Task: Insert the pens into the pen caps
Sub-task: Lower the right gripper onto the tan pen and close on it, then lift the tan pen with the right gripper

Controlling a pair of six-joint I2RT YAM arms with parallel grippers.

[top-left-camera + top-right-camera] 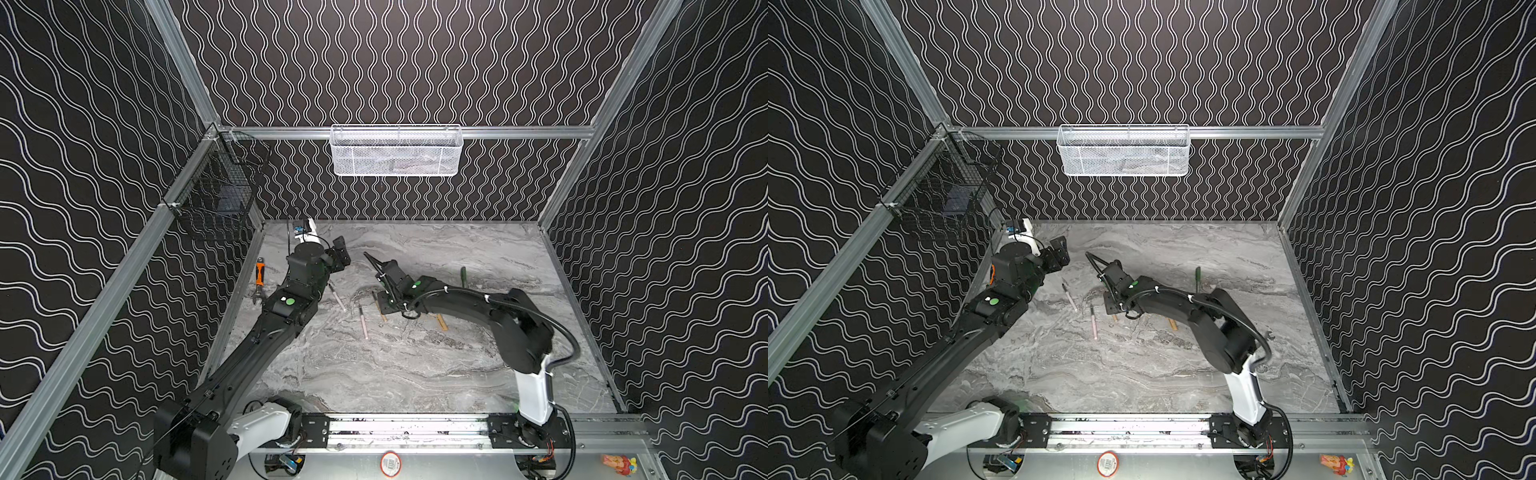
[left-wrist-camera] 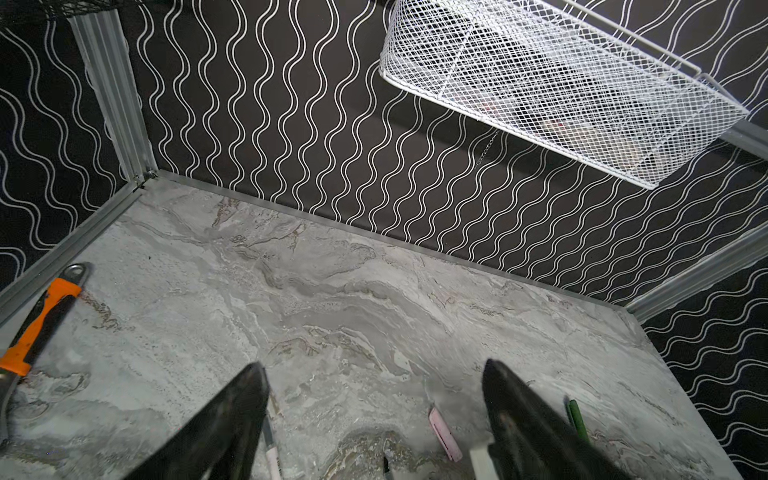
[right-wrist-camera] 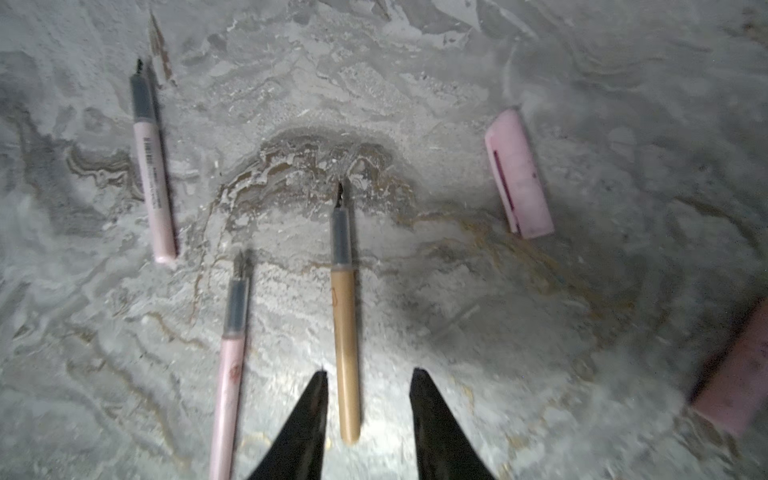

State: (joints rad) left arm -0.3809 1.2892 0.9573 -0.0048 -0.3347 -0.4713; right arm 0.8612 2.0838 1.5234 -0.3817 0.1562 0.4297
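Note:
In the right wrist view my right gripper [image 3: 370,371] is open and low over the table. The rear end of the gold-tan pen [image 3: 345,332] lies loose between its fingers, close to one finger. Two pale pink pens [image 3: 151,174] [image 3: 228,374] lie beside it, and two pink pen caps [image 3: 519,174] [image 3: 735,374] lie on the other side. My left gripper [image 2: 374,368] is open and empty, raised above a pink cap [image 2: 444,434]. The dark green pen [image 1: 463,276] lies apart at the right. A gold-tan cap [image 1: 441,322] rests near the right forearm.
An orange-handled wrench [image 1: 259,278] lies by the left wall. A white mesh basket [image 1: 397,151] hangs on the back wall and a black wire basket [image 1: 216,195] on the left wall. The marble table [image 1: 415,365] is bounded by metal rails.

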